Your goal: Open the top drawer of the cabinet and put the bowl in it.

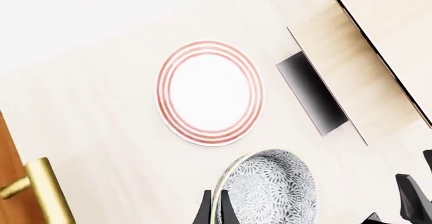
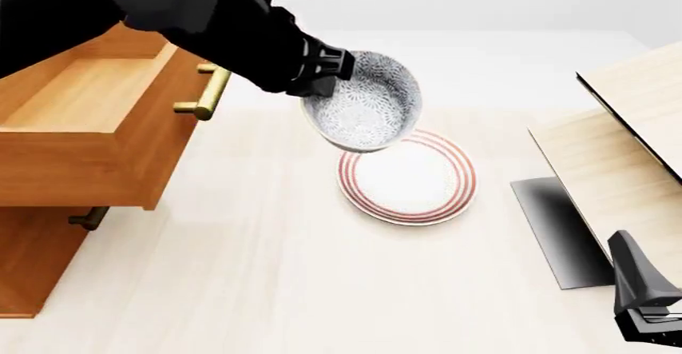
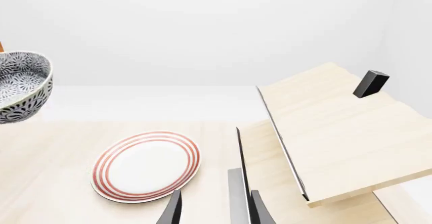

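The speckled blue-grey bowl point(image 2: 366, 106) hangs tilted in the air above the table, and my left gripper point(image 2: 328, 76) is shut on its rim. In the left wrist view the rim of the bowl point(image 1: 270, 188) sits between the two dark fingers point(image 1: 205, 211). To the left, the top drawer point(image 2: 75, 118) of the orange-brown cabinet point(image 2: 32, 266) stands pulled out and empty, its brass handle point(image 2: 209, 90) just left of the bowl. My right gripper point(image 2: 644, 306) waits low at the near right, open with nothing in it, fingers point(image 3: 174, 209) apart.
A flat white plate with red rings point(image 2: 406, 177) lies on the table right under the bowl. A pale light-wood structure point(image 2: 624, 138) with a dark panel point(image 2: 554, 230) takes up the right side. A lower drawer's handle point(image 2: 89, 217) pokes out under the open drawer.
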{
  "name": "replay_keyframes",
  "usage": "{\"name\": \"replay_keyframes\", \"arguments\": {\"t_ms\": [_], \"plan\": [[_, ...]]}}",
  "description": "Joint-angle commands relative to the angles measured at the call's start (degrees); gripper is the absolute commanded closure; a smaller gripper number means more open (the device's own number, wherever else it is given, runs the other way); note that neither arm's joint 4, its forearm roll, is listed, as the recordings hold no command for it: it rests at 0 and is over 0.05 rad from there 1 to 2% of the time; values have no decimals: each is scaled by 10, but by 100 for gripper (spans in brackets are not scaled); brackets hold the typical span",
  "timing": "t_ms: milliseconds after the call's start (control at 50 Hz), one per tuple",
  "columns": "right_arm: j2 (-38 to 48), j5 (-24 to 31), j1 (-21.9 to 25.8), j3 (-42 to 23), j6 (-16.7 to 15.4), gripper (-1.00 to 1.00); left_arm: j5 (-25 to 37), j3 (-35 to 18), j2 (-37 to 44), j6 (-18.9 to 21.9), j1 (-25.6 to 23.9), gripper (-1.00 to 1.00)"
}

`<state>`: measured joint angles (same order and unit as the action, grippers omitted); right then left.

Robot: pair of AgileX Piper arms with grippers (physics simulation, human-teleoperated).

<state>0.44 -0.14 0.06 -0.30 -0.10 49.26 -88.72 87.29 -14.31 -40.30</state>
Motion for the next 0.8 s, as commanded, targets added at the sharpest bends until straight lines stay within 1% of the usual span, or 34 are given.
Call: {"name": "replay_keyframes", "arguments": {"t_ms": [20,80,180,280,380,420,480,680,800], "plan": [[-1,0,0,0,0,-100,46,-65,0,21,33,100],[-1,0,0,0,0,-100,58,-76,-2,25,41,100],[-1,0,0,0,0,-100,80,-92,-15,38,69,100],[-1,0,0,1,0,-100,97,-119,-8,41,70,100],[-1,0,0,0,0,-100,113,-143,-4,50,80,100],[-1,0,0,0,0,-100,126,-164,-2,51,87,100],[-1,0,0,0,0,-100,138,-180,-1,54,94,100],[-1,0,0,0,0,-100,163,-206,-10,63,119,100],[-1,0,0,0,0,-100,170,-210,-22,54,138,100]]}}
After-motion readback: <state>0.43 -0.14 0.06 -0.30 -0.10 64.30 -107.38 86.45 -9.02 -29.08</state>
